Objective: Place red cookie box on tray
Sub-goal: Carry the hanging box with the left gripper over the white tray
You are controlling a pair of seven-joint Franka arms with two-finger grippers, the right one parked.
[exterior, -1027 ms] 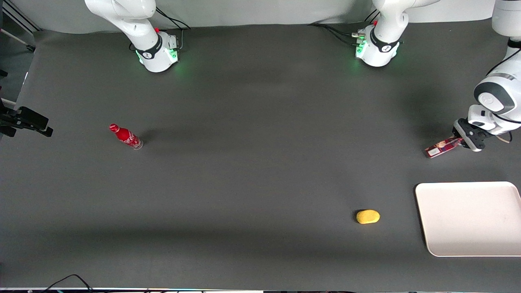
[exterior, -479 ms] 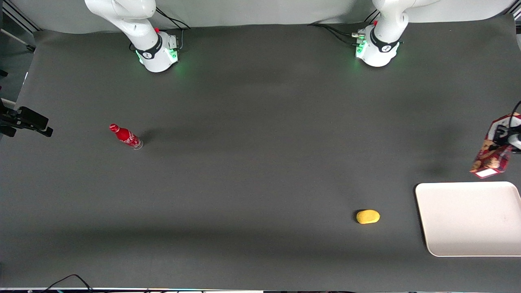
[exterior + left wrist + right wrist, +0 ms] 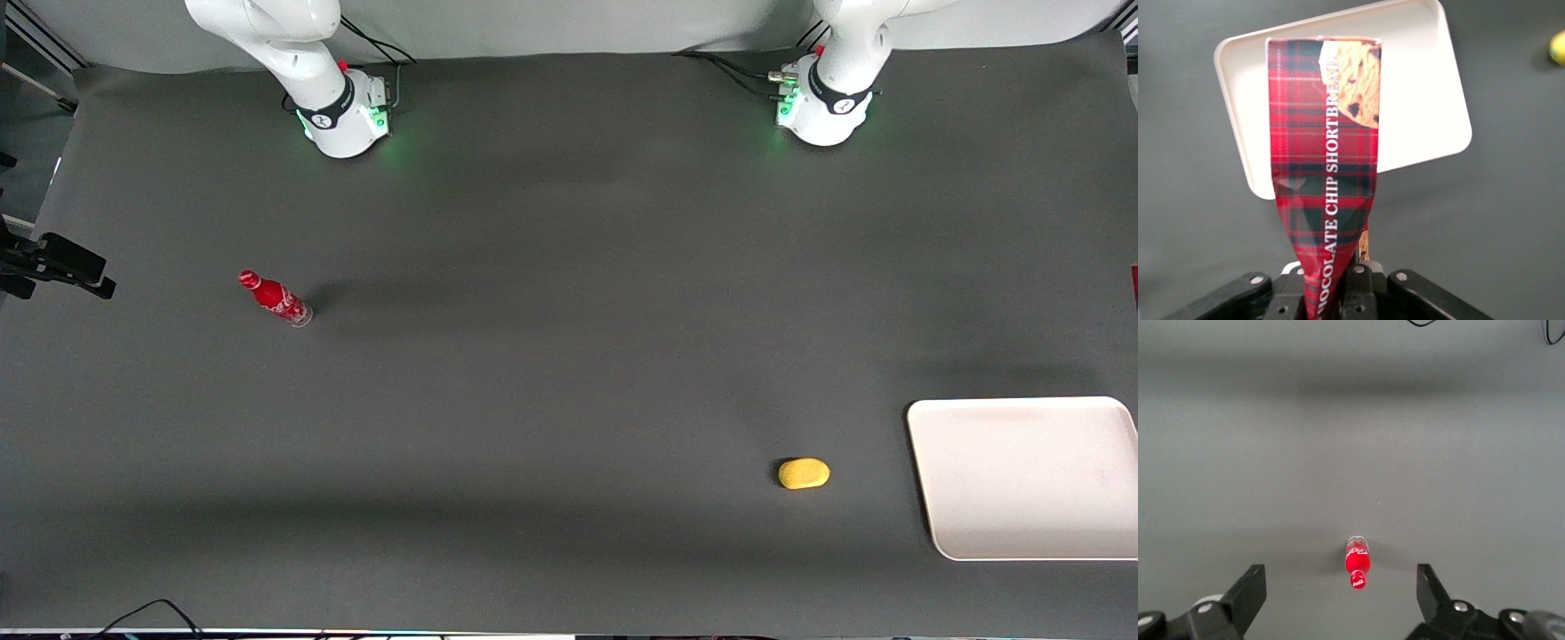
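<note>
Left wrist view is showing the gripper (image 3: 1331,293) clamping one end of the long tartan-red cardboard cookie box (image 3: 1325,167), hanging above the off-white rectangular tray (image 3: 1418,100). The thin card is crumpling there, so it seems light and easily crushed.

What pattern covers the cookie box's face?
Red tartan plaid on the red cookie box, held by the gripper above the tray; left wrist view.

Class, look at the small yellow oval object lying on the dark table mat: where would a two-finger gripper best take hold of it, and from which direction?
Probably from straight above, fingers closing across the short width of the small yellow oval object: it lies low and flat. The gripper is busy, shut on the long dark-red tartan cookie box above the off-white tray.
</note>
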